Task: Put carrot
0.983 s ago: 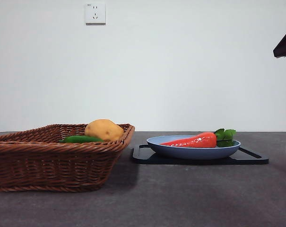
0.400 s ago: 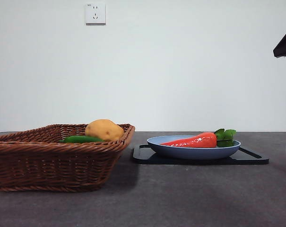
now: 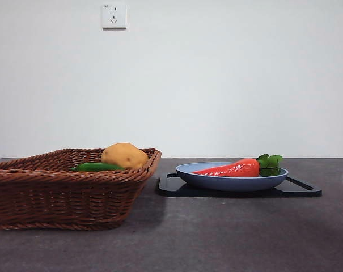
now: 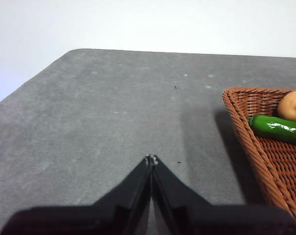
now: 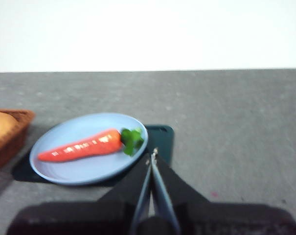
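Note:
The orange-red carrot (image 3: 232, 168) with dark green leaves lies on a blue plate (image 3: 228, 181) on a black tray (image 3: 304, 189) at the right of the table. In the right wrist view the carrot (image 5: 84, 145) lies across the plate (image 5: 84, 169), leaves toward the gripper. My right gripper (image 5: 153, 154) is shut and empty, above the table near the plate's edge, apart from the carrot. My left gripper (image 4: 151, 159) is shut and empty over bare table beside the basket. Neither gripper shows in the front view.
A brown wicker basket (image 3: 58, 192) stands at the left, holding a yellow-brown potato (image 3: 125, 155) and a long green vegetable (image 3: 96, 166). The basket's corner (image 4: 245, 142) also shows in the left wrist view. A white wall with an outlet (image 3: 114, 15) stands behind.
The black arm tip at the top right corner of the front view has gone out of view. The carrot, plate and basket have not moved.

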Motion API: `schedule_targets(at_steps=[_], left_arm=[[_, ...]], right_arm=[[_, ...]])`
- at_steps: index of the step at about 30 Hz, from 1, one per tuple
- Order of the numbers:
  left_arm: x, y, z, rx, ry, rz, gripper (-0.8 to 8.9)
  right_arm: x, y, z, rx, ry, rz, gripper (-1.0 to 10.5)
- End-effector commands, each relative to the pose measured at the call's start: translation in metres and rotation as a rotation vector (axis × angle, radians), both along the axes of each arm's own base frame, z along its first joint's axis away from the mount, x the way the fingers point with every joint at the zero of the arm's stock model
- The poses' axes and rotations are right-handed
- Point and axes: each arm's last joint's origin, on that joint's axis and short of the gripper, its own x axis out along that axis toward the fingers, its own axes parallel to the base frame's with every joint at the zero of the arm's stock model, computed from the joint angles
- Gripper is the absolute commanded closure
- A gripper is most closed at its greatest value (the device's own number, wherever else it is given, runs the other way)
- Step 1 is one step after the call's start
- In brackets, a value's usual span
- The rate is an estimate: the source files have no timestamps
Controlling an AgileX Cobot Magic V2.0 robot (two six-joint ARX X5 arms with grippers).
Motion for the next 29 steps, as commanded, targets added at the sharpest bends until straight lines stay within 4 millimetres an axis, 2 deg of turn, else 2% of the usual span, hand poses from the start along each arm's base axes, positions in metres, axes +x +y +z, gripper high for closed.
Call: schedule_targets(at_steps=[1,10,29], left_arm=[[0.001,0.000,-0.002,-0.007,-0.007,-0.002,8.05],[0.001,0.000,-0.002,-0.007,-0.006,-0.002,8.05],[0.001,0.000,-0.002,-0.007,-0.007,-0.002,8.05]], right_arm=[[0.002,-0.003,-0.013,-0.001,-0.004,-0.003,9.4],[0.006,-0.008,-0.047,-0.001,0.062,-0.045,9.4],[0.006,-0.008,-0.046,0.040,0.057,-0.055,9.4]])
